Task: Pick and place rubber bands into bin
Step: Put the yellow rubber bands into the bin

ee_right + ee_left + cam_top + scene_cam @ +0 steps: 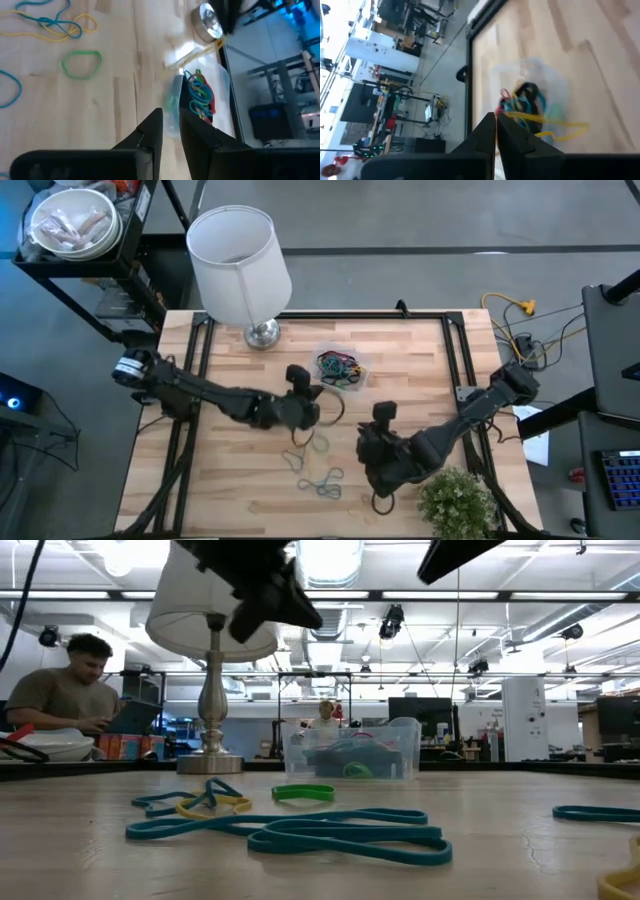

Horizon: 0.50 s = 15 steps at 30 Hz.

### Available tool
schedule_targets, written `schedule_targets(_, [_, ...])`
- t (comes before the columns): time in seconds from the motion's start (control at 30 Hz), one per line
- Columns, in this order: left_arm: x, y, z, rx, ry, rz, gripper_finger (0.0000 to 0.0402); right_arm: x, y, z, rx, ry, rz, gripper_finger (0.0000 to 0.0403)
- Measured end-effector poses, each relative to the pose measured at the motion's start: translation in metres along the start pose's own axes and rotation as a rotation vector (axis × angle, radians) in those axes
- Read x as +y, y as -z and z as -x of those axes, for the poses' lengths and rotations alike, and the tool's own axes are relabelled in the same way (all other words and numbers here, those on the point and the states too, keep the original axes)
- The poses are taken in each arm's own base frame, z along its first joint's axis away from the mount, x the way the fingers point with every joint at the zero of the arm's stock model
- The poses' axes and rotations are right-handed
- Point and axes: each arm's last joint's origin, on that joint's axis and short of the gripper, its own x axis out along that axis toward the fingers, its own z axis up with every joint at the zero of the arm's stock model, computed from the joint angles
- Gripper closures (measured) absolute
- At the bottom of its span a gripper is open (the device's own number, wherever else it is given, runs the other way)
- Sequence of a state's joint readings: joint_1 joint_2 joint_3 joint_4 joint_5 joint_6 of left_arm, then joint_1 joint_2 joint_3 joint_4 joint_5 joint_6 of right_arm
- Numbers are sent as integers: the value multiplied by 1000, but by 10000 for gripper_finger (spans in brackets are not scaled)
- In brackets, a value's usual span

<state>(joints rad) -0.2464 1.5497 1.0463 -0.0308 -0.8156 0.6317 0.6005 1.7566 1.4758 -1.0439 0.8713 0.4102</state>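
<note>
**A:** Above a wooden table (230, 470), the left gripper (303, 402) hangs beside the clear bin (343, 368), fingers pressed together, a yellow rubber band (555, 120) trailing from its tips over the bin's tangle of coloured bands.

**B:** And the right gripper (382, 442)?

**A:** Raised over mid-table, fingers a narrow slot apart; whether anything sits between them cannot be told. Loose bands lie below: a green band (81, 64), teal loops (330, 833), and a yellow-and-blue knot (50, 24).

**B:** How should they handle?

**A:** Probably light, limp and stretchy, lying flat on the wood. Pinching a single strand where it arches clear looks likeliest; tangled ones may lift together.
</note>
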Motion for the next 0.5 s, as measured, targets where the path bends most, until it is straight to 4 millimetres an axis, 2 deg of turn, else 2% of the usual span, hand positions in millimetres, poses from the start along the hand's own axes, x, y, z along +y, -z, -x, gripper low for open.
schedule_targets(0.33, [43, 25, -44, -40, -1, 99, 401, 10, 4, 17, -67, 32, 32, 344])
schedule_targets(0.5, [44, 35, -51, -42, 89, 134, 401, 10, 5, 17, -70, 34, 33, 344])
